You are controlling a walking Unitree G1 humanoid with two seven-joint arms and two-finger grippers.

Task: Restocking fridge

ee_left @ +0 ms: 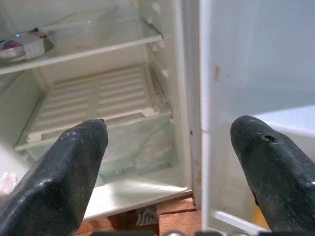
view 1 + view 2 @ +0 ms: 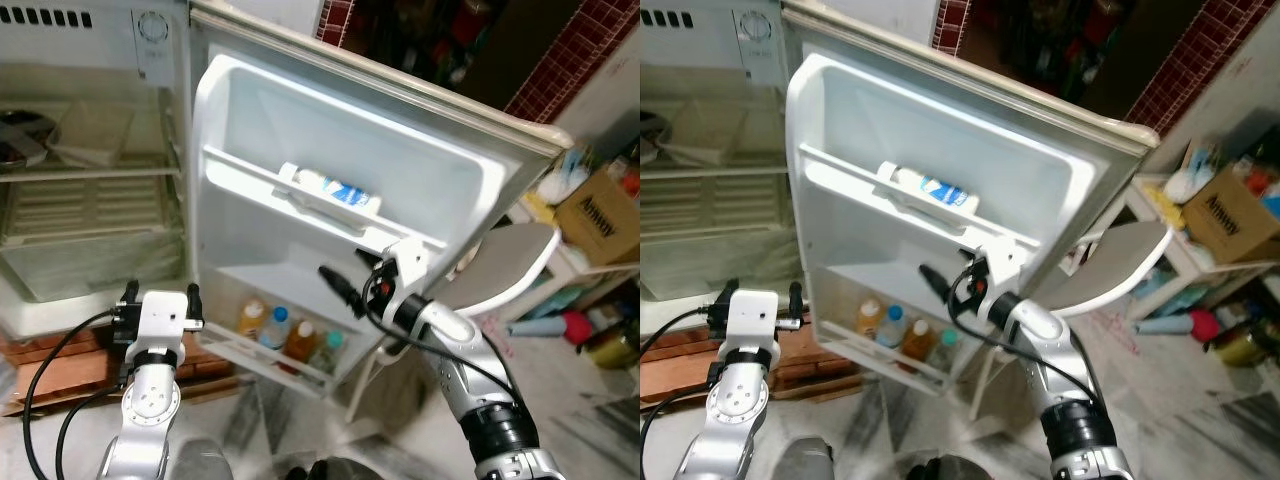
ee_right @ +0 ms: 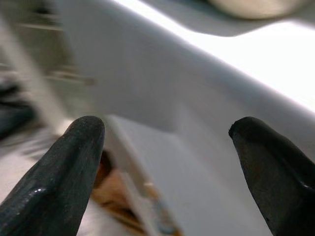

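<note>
The fridge stands open, its white door (image 2: 420, 160) swung out toward me. A white bottle with a blue label (image 2: 330, 188) lies on its side in the door's upper rack. Several drink bottles (image 2: 290, 335) stand in the bottom door rack. My right gripper (image 2: 335, 282) hovers open and empty in front of the door, between those two racks; its fingers (image 3: 54, 172) are spread wide. Low by the door's hinge edge, my left gripper (image 2: 160, 292) is open and empty, and its fingers (image 1: 64, 167) frame the fridge's lower shelf and clear drawer (image 1: 128, 147).
Inside the fridge, a flat white container (image 2: 90, 135) and a dark item (image 2: 20, 135) rest on the upper shelf. Bricks (image 2: 60, 365) lie under the fridge. Behind the door stand a grey-topped white chair (image 2: 510, 265), a cardboard box (image 2: 600, 215) and floor clutter.
</note>
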